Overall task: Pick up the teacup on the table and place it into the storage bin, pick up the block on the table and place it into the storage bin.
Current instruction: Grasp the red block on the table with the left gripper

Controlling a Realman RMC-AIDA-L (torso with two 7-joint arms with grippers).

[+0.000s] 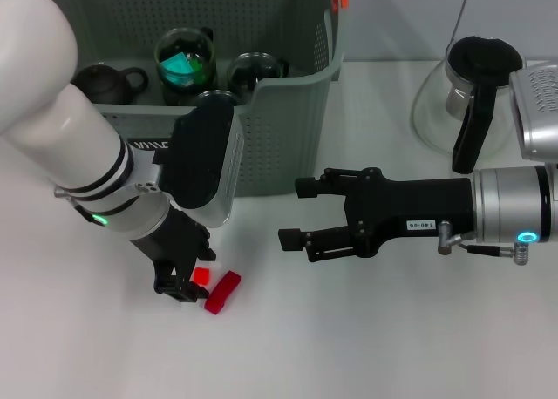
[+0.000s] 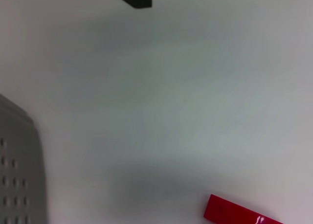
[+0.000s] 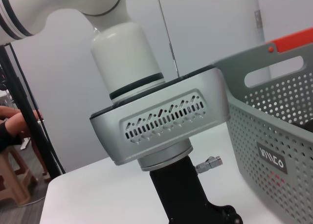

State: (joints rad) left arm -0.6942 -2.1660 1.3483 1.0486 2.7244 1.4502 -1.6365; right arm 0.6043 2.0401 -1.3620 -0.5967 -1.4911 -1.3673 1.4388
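Our left gripper [image 1: 185, 287] hangs low before the storage bin [image 1: 288, 146], fingers apart around a small red block [image 1: 201, 276]; a longer red block [image 1: 222, 293] lies just beside. We should close squarely, avoiding the neighbour. Our right gripper [image 1: 295, 214] idles open nearby.

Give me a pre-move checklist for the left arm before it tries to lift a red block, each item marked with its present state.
1. Left gripper down at the white table, beside the small red block: ok.
2. Fingers actually around that block: cannot tell, the gripper hides the contact.
3. Second, longer red block lying just beside the small one, close enough to get nudged: not ok.
4. Grey-green perforated storage bin close behind the left arm, open on top: ok.
5. Room in the bin: ok, though a dark teapot and glass cups already sit inside.
6. Right gripper open, hovering clear of the blocks: ok.
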